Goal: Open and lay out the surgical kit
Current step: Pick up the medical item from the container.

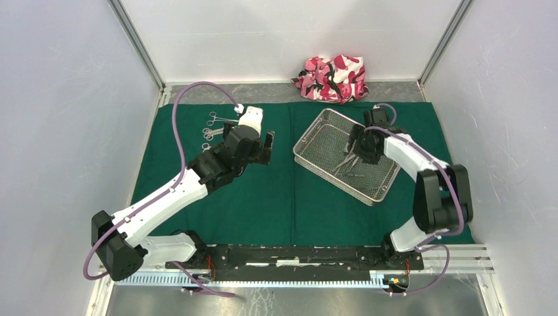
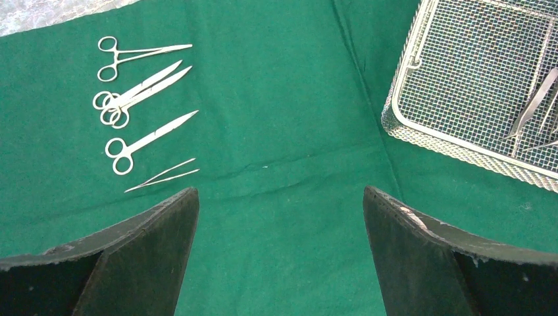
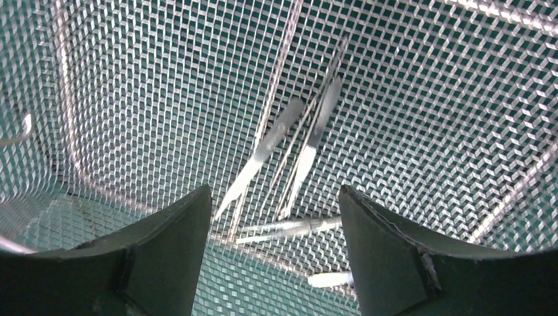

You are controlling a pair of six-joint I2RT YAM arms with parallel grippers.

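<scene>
The right gripper (image 3: 273, 197) hangs low inside the wire-mesh tray (image 1: 309, 141). Its two dark fingers are spread apart and grasp nothing, and the gap between them is poised over a loose cluster of slim steel instruments (image 3: 289, 148) lying on the mesh floor (the close-up blurs them, so their exact kind cannot be told). One more thin tool (image 3: 289, 229) lies crosswise just below the cluster, near the fingertips. Seen from above, the tray sits turned at an angle on the right half of the dark green drape (image 1: 283, 197), which is spread flat across the table (image 1: 276, 92). The right arm (image 1: 421, 164) bends in over the tray's right side.

The left gripper (image 2: 279, 191) is likewise released, its fingers at full spread and empty. It is held above bare green cloth near the middle of the drape, to the left of the tray and apart from it. Its wrist camera shows five instruments set out in a column on the drape's left part. A pair of ring-handled forceps (image 2: 138, 54) lies at the far end, then two scissors (image 2: 141, 89) lying against each other, then a single pair of scissors (image 2: 148, 138), and tweezers (image 2: 161, 174) nearest the gripper. All point the same way, tips toward the tray, and none touches the gripper.

Beyond the drape's far edge, a pink-white-black camouflage cloth bundle (image 1: 332, 78) lies crumpled on the grey table surface.
</scene>
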